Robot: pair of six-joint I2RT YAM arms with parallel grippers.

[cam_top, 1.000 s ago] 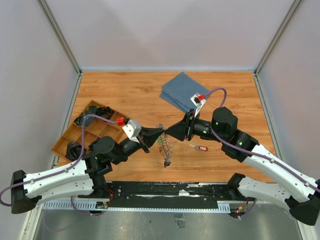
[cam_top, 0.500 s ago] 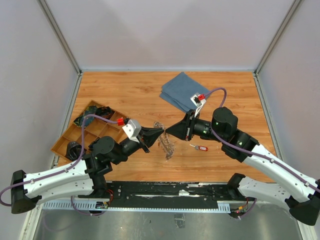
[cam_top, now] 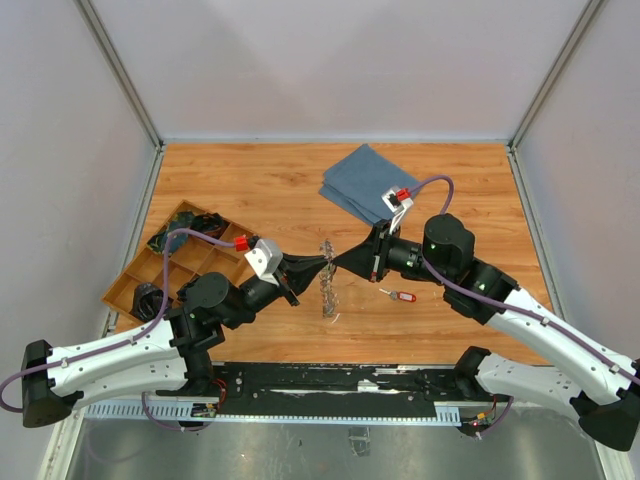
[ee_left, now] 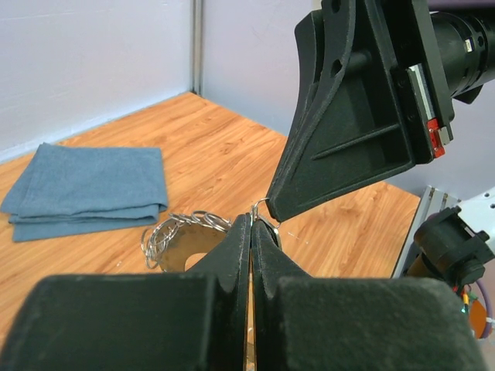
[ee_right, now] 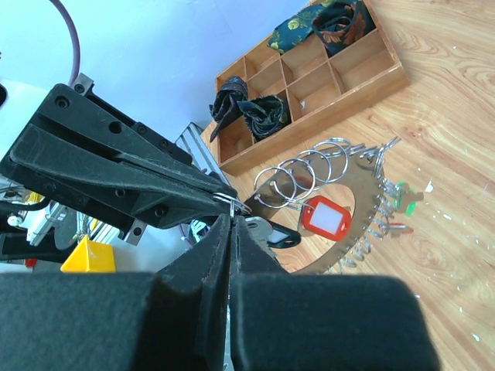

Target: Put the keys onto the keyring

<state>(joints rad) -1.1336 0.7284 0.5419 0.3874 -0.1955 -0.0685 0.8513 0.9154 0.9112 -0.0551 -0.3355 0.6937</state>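
Note:
The keyring [cam_top: 327, 288] hangs upright above the table between the two arms. It is a flat ring edged with small silvery split rings [ee_left: 182, 232]. My left gripper [cam_top: 326, 262] is shut on one small split ring at its top [ee_left: 253, 219]. My right gripper [cam_top: 338, 262] meets it tip to tip and is shut on the same small ring [ee_right: 232, 220]. In the right wrist view a red-tagged key [ee_right: 328, 219], a black-tagged key [ee_right: 278, 236] and a green key [ee_right: 410, 207] hang on the keyring [ee_right: 363, 182]. Another red-tagged key [cam_top: 402, 296] lies on the table under the right arm.
A folded blue cloth [cam_top: 362, 182] lies at the back of the table. A wooden compartment tray [cam_top: 200, 262] holding dark bundles [cam_top: 185, 232] sits at the left, behind the left arm. White walls close the table in on three sides.
My right gripper has closed from partly open at the left gripper's tip. The hanging keyring has turned edge-on.

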